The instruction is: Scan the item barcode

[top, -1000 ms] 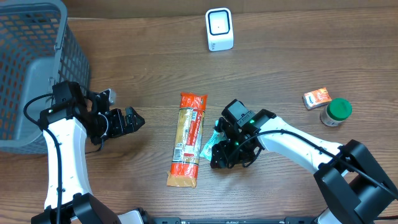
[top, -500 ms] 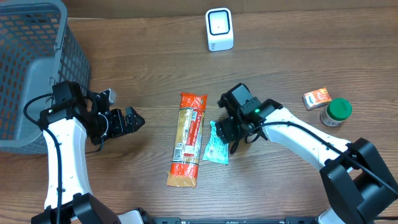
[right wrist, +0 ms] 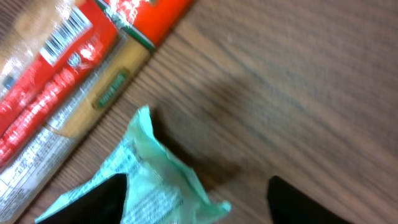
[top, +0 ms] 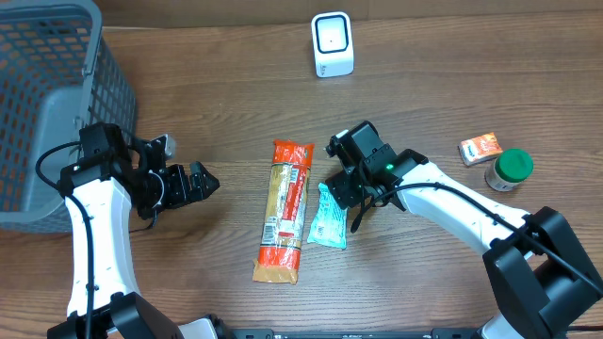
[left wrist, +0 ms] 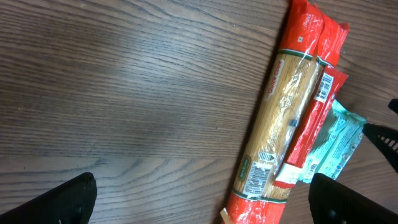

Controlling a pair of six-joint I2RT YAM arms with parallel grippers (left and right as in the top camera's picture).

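Centre of bench (top: 424,85), flat on the wood: long red and clear pasta pack (top: 285,211), lengthwise near to far, white label and barcode face up. Just right of its near half, touching or nearly so: small teal packet (top: 327,218), also flat. Cannot tell any barcode on it.

Low over far end of that packet: right end effector (top: 347,202), fingers (right wrist: 93,202) apart. Crumpled far corner of packet between them, closer to one finger than the other. Not clamped, going by wrist view.

Well left of pasta pack and aimed toward it: left end effector (top: 205,181), fingers spread wide, nothing between, only bare wood below.

Far edge, about centre: white scanner (top: 332,44), upright, well apart from both packs.

Far left corner: grey mesh basket (top: 47,94).

Right side: small orange box (top: 480,148) just beside green-capped bottle (top: 510,169), both well clear of right end effector.
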